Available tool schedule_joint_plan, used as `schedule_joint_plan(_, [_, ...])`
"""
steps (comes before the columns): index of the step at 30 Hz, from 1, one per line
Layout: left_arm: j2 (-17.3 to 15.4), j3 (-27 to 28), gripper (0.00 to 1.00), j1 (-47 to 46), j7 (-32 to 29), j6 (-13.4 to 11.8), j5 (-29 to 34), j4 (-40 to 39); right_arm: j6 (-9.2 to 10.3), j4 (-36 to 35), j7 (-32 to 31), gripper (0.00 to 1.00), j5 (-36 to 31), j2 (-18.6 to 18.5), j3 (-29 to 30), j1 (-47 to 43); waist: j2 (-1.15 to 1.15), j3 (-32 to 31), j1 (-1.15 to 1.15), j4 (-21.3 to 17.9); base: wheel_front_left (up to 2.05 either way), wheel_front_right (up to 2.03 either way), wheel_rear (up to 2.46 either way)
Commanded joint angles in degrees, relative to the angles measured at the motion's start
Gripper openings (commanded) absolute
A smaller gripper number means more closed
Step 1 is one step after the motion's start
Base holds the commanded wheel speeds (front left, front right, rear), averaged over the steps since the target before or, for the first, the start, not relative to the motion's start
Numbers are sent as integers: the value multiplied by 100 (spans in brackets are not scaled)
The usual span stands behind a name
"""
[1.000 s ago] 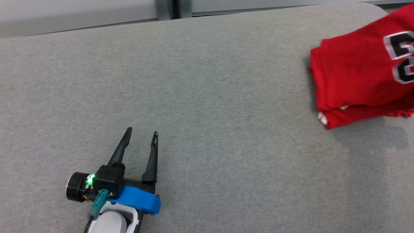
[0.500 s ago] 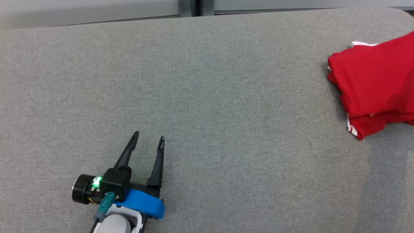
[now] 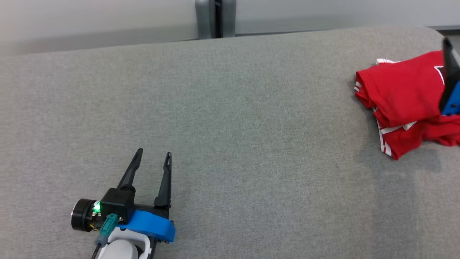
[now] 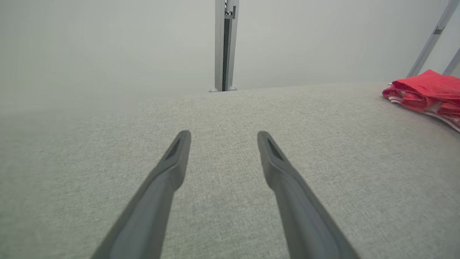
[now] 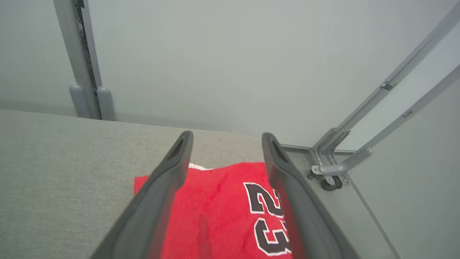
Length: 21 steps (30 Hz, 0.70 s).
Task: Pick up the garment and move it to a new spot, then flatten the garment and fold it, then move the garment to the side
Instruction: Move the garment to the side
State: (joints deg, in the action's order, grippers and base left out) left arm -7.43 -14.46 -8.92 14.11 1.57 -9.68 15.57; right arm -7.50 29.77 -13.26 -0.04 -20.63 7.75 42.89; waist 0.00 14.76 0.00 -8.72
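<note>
Grey fabric-covered surface [image 3: 251,126] stretching right across the head view, pale wall behind it, and a grey post [image 3: 215,18] standing at the top centre. Down at the lower left sits the left gripper [image 3: 153,152], low over the cloth surface with its fingers pointing up the frame. They are spread well apart with bare grey fabric showing between them, so it has hold of nothing.

Over to the right edge now, upper right of the head view: there is the garment [image 3: 399,93], a red jersey with white trim, lying bunched and folded over on itself on the surface near the far corner. It is well apart from the left gripper.

The right gripper [image 5: 226,135] is over it. In the right wrist view its two dark fingers are splayed wide, with the red cloth and a black number 23 visible between them. Nothing is pinched between the fingers. Whether they touch the cloth, I cannot tell. Grey metal struts [image 5: 377,108] run up at the right of that view.
</note>
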Motion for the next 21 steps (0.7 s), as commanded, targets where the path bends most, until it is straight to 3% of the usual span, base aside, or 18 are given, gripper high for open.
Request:
schedule_joint_plan(1, [-26,60,100,-48,23,-46,-59,40,2,-116,155,100,105,88,-55,-47,0,-111,0,16,0,0,0])
schedule_joint_plan(9, [85,408,100,113,80,-160,-434,252,2,-537,941,100,438,688,-98,-840,0,-569,0,308,0,0,0])
schedule_joint_plan(15, [113,574,100,357,104,-215,-573,347,2,-867,1525,100,234,1373,-41,-1906,0,-759,0,631,0,0,0])
schedule_joint_plan(21, [124,605,100,573,111,-198,-585,395,2,-1161,2149,100,24,1748,-161,-2970,0,-846,0,830,0,0,0])
